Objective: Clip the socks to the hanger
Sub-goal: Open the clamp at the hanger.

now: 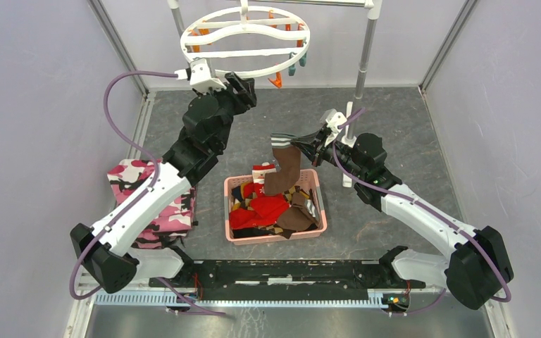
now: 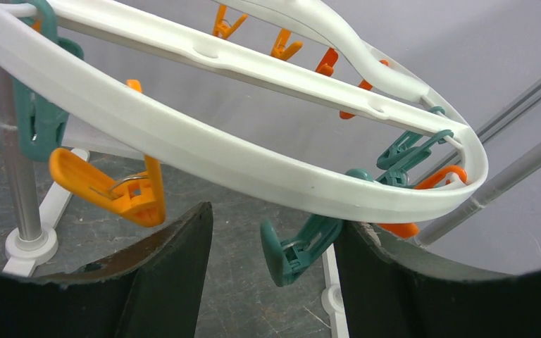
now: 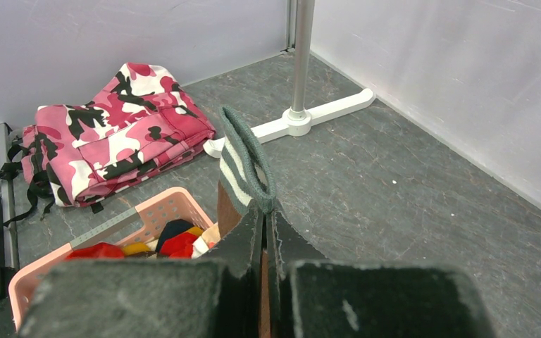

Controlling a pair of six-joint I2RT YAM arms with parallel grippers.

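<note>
The hanger [image 1: 245,41], a white ring with orange and teal clips, hangs at the back. My left gripper [image 1: 243,88] is raised just under its near rim [image 2: 253,162]. It stands open [image 2: 276,215], with a teal clip [image 2: 299,243] dangling between the fingers, close to the right finger [image 2: 380,282]. My right gripper [image 1: 310,144] is shut on a dark brown sock [image 1: 285,165] by its grey-and-white striped cuff [image 3: 243,165]. That sock hangs down into the basket. A second brown sock [image 1: 297,220] lies in the basket.
A pink basket [image 1: 232,236] of mixed socks, including red ones [image 1: 264,208], sits at the centre. Folded pink camouflage cloth [image 1: 148,197] lies on the left. The rack's metal pole [image 1: 365,63] and white foot [image 3: 303,120] stand behind the right gripper. An orange clip [image 2: 113,190] hangs left of the left fingers.
</note>
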